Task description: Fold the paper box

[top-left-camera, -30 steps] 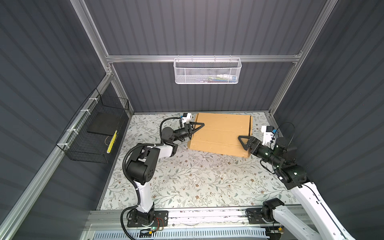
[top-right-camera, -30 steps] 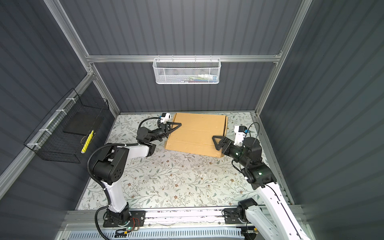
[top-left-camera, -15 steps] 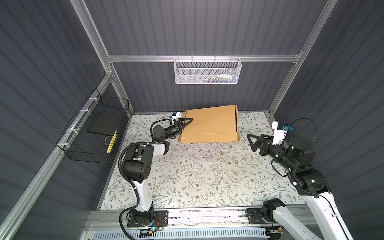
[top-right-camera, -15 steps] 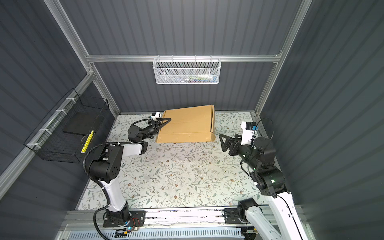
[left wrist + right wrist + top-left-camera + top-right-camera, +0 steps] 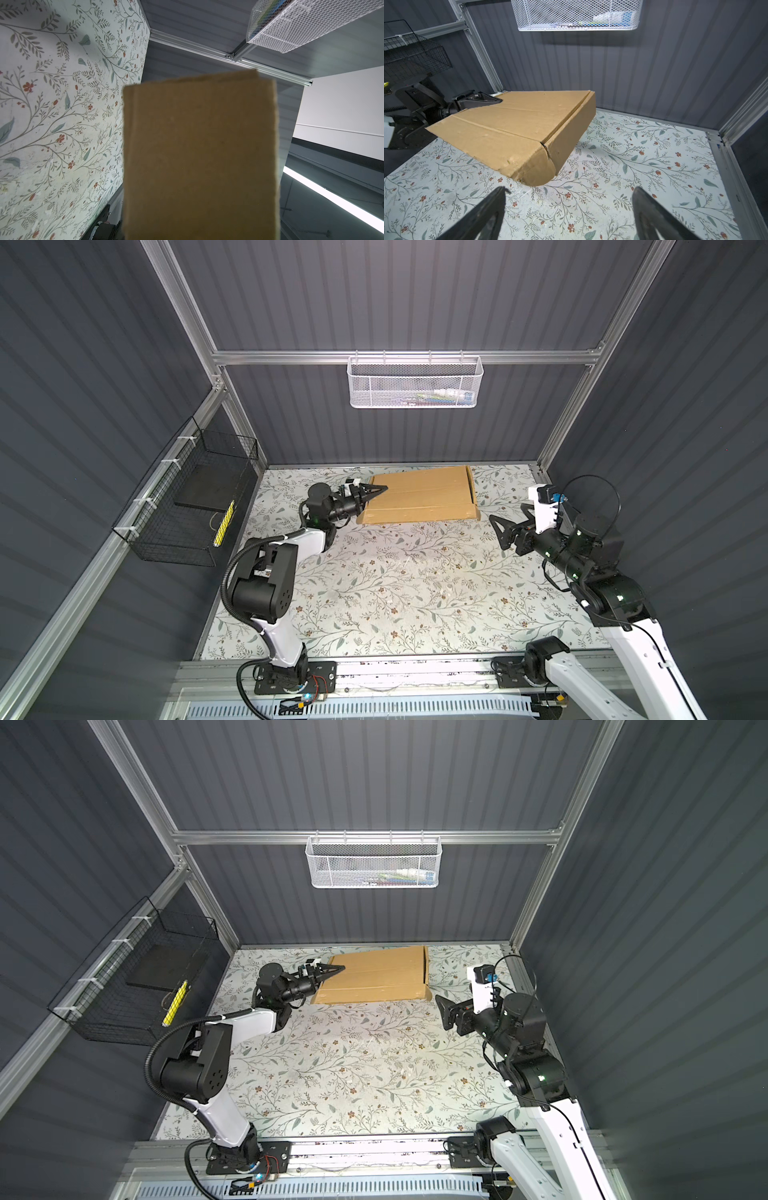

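One white basket [image 5: 415,383] above | left hand [image 5: 380,489] clamps paper box [image 5: 424,497] | right hand [image 5: 569,189] wide, empty

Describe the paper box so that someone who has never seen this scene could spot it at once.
Look to the far end of the floral table, below the white mesh basket on the back wall. There the left claw grips the paper box: shallow, closed, and the only plain brown cardboard thing in sight.
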Controlling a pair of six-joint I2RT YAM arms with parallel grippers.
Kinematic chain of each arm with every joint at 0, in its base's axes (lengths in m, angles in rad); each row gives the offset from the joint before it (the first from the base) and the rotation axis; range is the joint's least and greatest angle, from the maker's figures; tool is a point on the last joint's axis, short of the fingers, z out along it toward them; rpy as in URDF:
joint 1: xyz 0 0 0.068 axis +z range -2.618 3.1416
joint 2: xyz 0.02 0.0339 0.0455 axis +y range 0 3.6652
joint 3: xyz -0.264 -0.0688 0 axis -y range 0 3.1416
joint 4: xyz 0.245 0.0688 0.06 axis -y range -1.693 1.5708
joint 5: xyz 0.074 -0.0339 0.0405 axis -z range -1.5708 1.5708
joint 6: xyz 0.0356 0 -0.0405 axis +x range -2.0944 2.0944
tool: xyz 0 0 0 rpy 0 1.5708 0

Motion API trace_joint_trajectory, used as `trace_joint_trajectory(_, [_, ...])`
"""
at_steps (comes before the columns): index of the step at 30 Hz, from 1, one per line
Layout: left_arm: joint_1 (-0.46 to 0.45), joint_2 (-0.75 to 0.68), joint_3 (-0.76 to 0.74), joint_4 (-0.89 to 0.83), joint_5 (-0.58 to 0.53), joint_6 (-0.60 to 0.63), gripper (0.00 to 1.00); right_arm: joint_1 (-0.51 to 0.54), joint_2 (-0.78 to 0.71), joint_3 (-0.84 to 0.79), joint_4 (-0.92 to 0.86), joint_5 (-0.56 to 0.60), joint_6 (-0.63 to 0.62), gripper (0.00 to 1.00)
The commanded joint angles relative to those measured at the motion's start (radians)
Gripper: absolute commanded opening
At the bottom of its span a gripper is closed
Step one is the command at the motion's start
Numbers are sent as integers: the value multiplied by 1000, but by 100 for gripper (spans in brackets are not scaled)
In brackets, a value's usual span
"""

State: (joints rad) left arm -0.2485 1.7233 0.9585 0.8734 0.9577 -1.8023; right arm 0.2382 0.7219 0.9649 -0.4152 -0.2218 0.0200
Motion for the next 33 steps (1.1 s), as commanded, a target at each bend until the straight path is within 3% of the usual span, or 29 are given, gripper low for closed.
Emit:
trace_joint_trajectory(1, [7, -68, 34, -245, 0, 108, 40, -1, -2, -29, 68, -64, -44, 94])
trace_joint_trajectory(6, [21, -154, 63, -557, -7, 237, 40, 0, -20, -69, 112, -141, -65, 93])
trace_joint_trajectory(16, [66, -250, 149, -998, -8, 355, 38, 5, -42, -127, 135, -259, -91, 92])
trace_joint_trajectory(25, [100, -216, 218, -1230, 37, 390, 38, 72, -108, -143, 97, -223, -155, 91])
trace_joint_trajectory(33, [127, -128, 371, -1542, 78, 542, 38, 167, -66, -127, 37, -171, -210, 90])
